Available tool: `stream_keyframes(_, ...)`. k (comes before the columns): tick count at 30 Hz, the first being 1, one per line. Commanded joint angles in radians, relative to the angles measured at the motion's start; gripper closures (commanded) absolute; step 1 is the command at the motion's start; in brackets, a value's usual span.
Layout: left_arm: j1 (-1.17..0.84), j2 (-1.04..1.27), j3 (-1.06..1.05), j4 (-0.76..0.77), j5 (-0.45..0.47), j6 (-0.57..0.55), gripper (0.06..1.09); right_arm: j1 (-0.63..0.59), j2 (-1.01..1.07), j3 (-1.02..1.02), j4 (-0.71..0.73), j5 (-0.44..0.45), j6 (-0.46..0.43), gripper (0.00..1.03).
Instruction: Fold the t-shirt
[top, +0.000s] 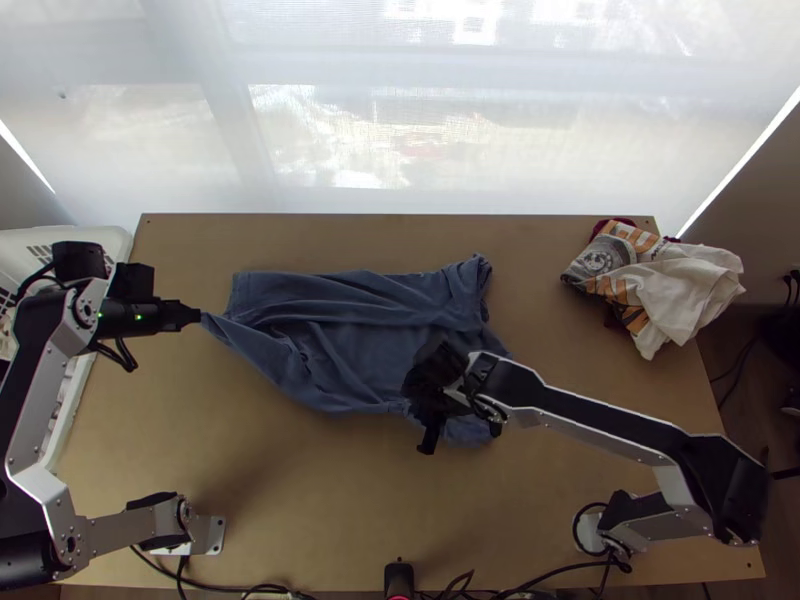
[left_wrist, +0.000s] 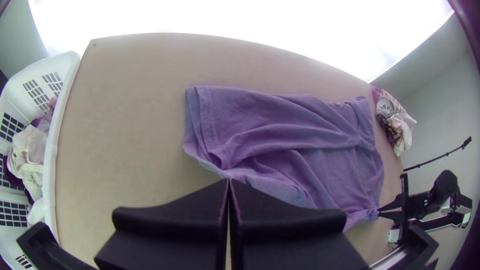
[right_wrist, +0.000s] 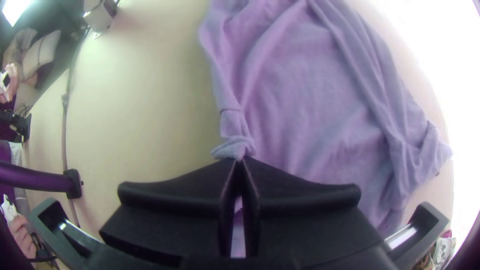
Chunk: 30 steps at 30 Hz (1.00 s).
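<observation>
The blue t-shirt (top: 350, 340) lies across the middle of the table, partly folded over and wrinkled. At its left corner in the top view is my left gripper (top: 200, 317), shut on the cloth's edge. The left wrist view shows the shirt (left_wrist: 280, 130) running away from my left gripper (left_wrist: 228, 181), whose fingers pinch the edge. My right gripper (top: 428, 425) is at the shirt's near edge, toward its right end, its arm hiding part of the cloth. In the right wrist view, my right gripper (right_wrist: 240, 161) is shut on a bunched bit of the shirt (right_wrist: 310, 100).
A crumpled white, orange and grey cloth (top: 670, 285) lies at the table's far right corner. A white basket (left_wrist: 50, 150) holding clothes stands beside the table's left edge. Bare tabletop (top: 330, 480) stretches in front of the shirt. A person's hand (right_wrist: 22, 232) shows beyond the table.
</observation>
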Motion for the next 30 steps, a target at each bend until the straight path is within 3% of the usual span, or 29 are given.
stream_keyframes(1,-0.001,-0.042,-0.009,-0.032,0.005,-0.01,1.05,-0.116,-0.068,0.071,-0.073,-0.001,-0.011,1.0)
stream_keyframes(15,-0.006,-0.133,-0.024,-0.103,0.01,0.004,1.05,-0.184,-0.105,0.223,-0.121,-0.001,-0.016,1.0)
stream_keyframes(30,-0.064,0.159,0.024,0.29,-0.021,-0.057,1.05,-0.376,0.017,0.352,-0.105,0.015,-0.053,1.0)
